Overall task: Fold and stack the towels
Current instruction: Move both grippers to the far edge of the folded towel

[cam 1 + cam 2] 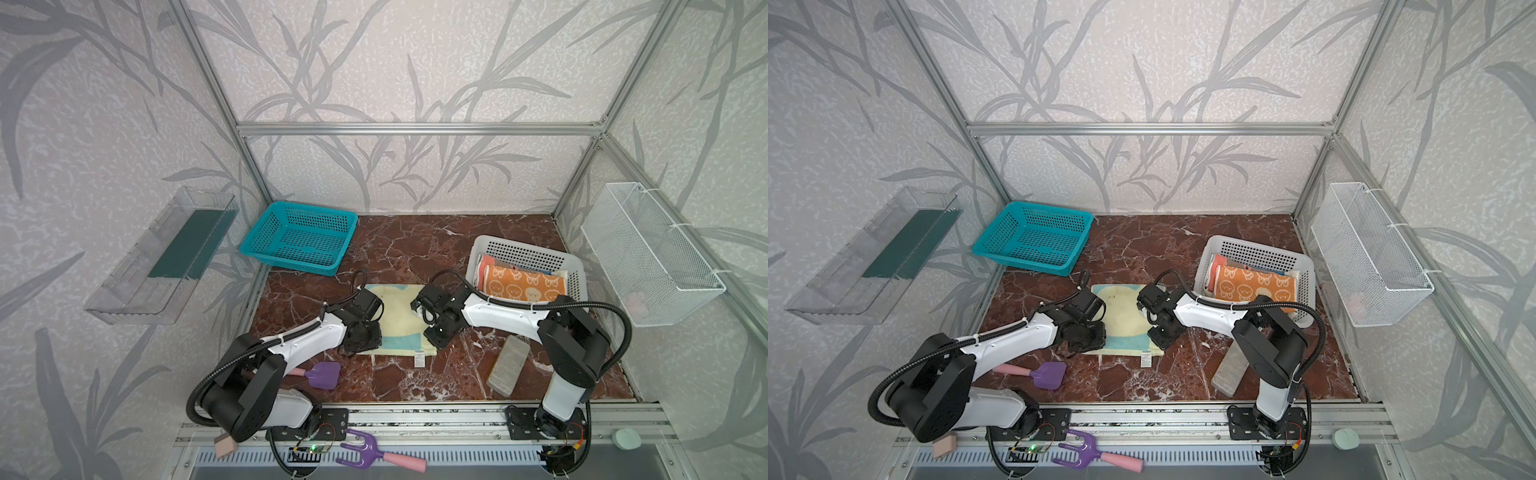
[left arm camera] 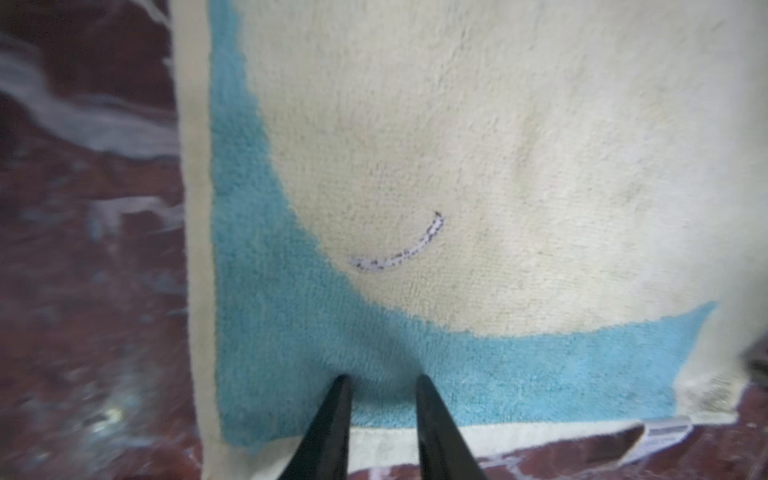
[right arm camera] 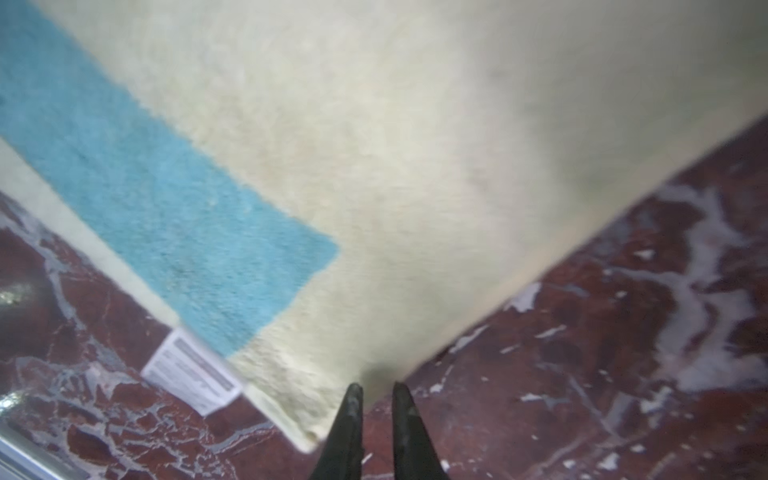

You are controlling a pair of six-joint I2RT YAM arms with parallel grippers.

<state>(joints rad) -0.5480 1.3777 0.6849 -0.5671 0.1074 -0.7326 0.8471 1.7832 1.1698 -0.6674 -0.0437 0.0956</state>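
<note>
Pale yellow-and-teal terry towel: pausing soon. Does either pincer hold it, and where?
Nothing appears held: left pincer and right pincer stand open over the towel.

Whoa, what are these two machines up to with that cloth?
They are meant to fold and stack towels. A pale yellow and teal towel lies flat on the marble table. The left pincer rests on its teal band by the front left corner, and the right pincer sits at its front right corner. Both have jaws slightly apart, and nothing is lifted. An orange towel lies folded in the white basket.
</note>
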